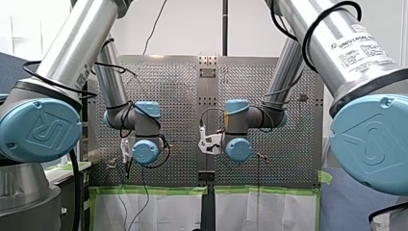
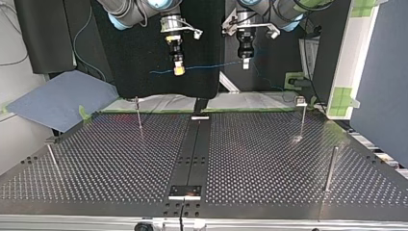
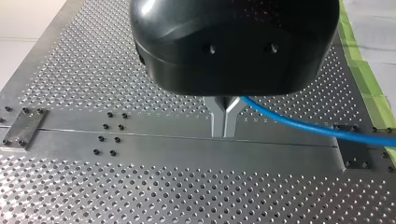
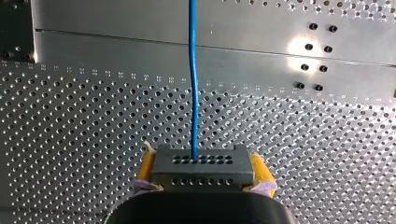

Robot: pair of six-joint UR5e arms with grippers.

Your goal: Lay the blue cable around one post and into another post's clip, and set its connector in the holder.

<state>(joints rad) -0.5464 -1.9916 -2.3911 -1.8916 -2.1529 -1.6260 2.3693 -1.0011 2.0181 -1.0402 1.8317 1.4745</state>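
**Cable held aloft before routing.** The blue cable (image 2: 211,66) is held stretched in the air between 2 grippers, high above the perforated worktop (image 2: 269,159) and over its middle strip (image 2: 192,149).

The cable's dark grey connector (image 4: 201,164) is clamped across its width by the right gripper (image 4: 201,169). The yellow pads (image 4: 145,169) are closed snugly on the block's 2 ends, so the cable is left free to run straight out of its face.

Further along, the cable is pinched by the left gripper (image 3: 223,133), whose metal fingers (image 3: 217,119) are drawn fully together on it. Beyond them the loose remainder is let trail off to the side. This 2-point hold is judged to keep the span between the grippers taut enough to be steered.

4 thin posts (image 2: 138,113) are seen standing on the worktop, 2 near the edge nearest the arms and 2 toward its side edges. None is touched by the cable, so the loop around a post, the clip and the holder are all judged not yet begun. Which post carries the clip cannot be told.
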